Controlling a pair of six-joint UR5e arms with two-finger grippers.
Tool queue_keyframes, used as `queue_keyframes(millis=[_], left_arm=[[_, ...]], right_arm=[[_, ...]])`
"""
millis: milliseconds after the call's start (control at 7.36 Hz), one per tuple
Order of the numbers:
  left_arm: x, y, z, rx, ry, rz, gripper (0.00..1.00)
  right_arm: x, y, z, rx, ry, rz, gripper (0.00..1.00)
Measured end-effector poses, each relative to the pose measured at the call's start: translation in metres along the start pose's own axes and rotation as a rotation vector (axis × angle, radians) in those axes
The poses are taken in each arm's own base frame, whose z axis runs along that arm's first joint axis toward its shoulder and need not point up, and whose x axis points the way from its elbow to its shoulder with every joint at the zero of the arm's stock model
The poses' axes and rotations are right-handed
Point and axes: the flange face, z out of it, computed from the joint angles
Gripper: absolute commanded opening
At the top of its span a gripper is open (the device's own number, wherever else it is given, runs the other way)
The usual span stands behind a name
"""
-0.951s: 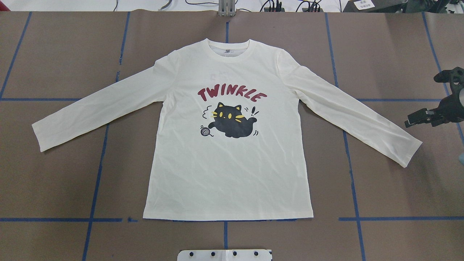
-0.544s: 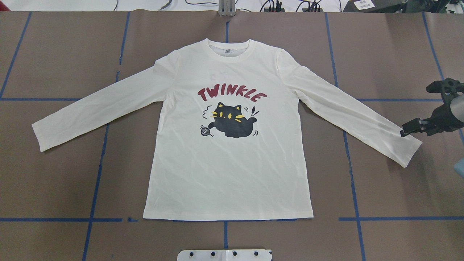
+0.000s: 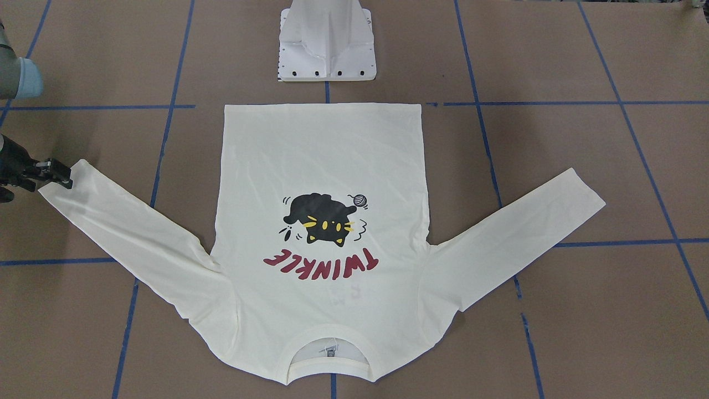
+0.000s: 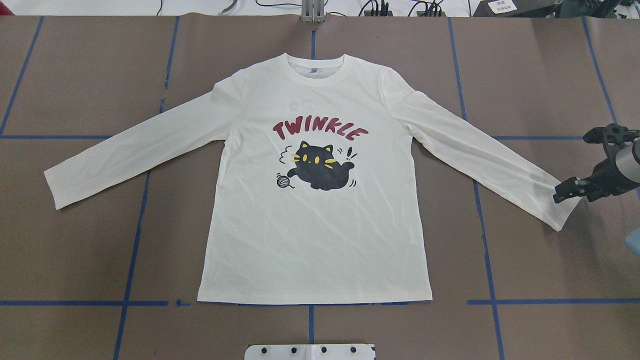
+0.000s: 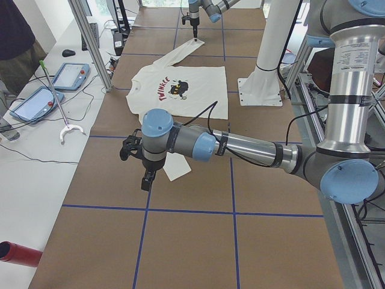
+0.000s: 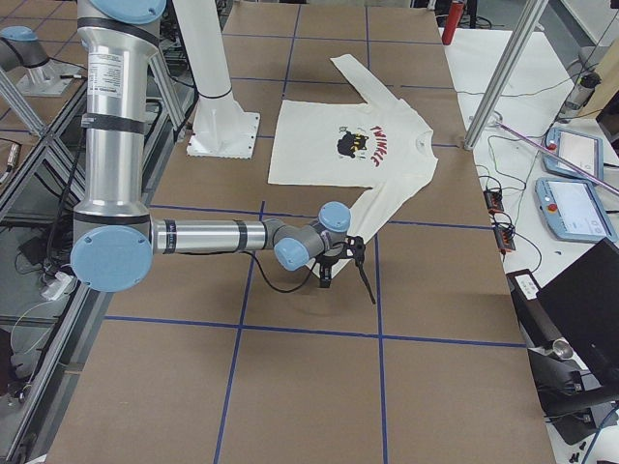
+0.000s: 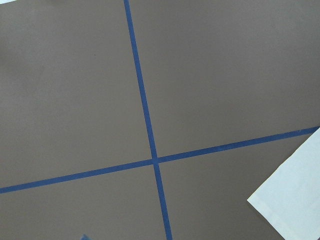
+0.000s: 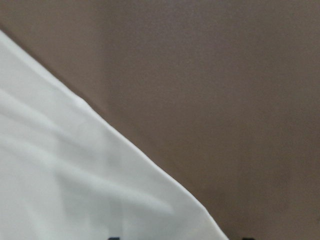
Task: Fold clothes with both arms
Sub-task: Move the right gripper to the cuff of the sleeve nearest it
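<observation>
1. Over the last second my right gripper (image 4: pixel 564 192) has swung in from the bare table (image 4: pixel 75 250) beside the sleeve. Its tips now sit over the edge of the right cuff (image 4: pixel 562 212).
2. Its fingers are apart and hold nothing. In the right wrist view two dark tips show well separated at the bottom edge, with cloth under one of them.
3. The shirt (image 4: pixel 315 240) has not moved. It lies flat in the middle of the table, print up, collar away from my base and both sleeves spread.
4. My left gripper (image 5: pixel 144 174) shows only from the side camera, hanging near the left cuff (image 7: pixel 292 200). Its fingers are apart. Its wrist view catches just the cuff's corner.
5. No fold has started. I judge the right reach almost done, with a short drop and a pinch on the cuff next. The left should get squarely over its own cuff so both sleeves can be lifted together.
</observation>
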Motion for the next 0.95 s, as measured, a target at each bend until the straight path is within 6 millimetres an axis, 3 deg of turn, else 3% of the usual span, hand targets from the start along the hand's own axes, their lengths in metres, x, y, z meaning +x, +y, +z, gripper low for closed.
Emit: queue_keyframes(millis=[544,951], left_arm=[[0.000,-0.002,0.000,0.001,0.000,-0.001,1.00],[0.000,-0.002,0.000,0.001,0.000,-0.004,1.00]], right_arm=[[-0.013,0.007,-0.019,0.024,-0.026,-0.024,0.00],[-0.048,0.000,-0.046,0.069,-0.064,-0.046,0.00]])
